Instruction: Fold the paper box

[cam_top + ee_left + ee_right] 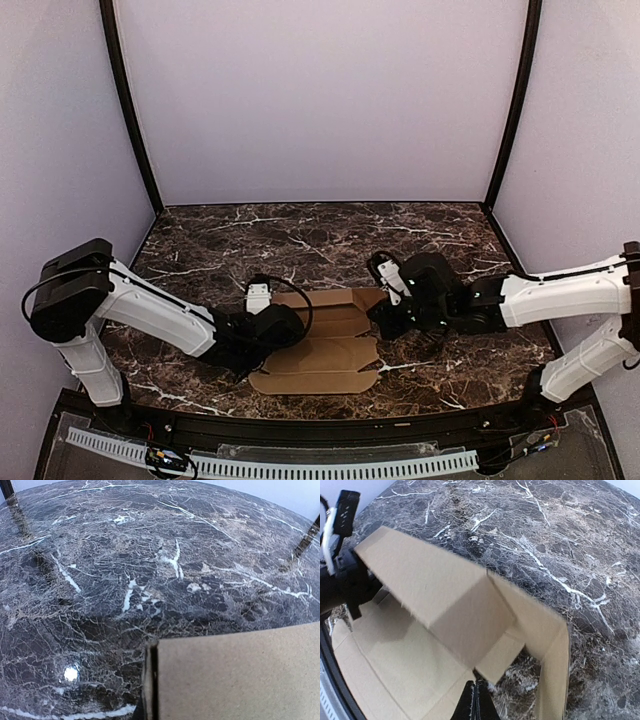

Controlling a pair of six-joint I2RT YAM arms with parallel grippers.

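Note:
The paper box is a tan cardboard sheet lying partly folded at the middle of the marble table. Its back panel stands raised and tilted over the flat base, and a side flap stands up on the right. My left gripper sits at the sheet's left end, shut on the raised panel's end; in the left wrist view the cardboard hides its fingers. My right gripper is shut, empty, with its tip hovering by the box's right edge.
The dark marble table stretches behind the box to pale walls and two black corner posts. A black rail with a white toothed strip runs along the near edge.

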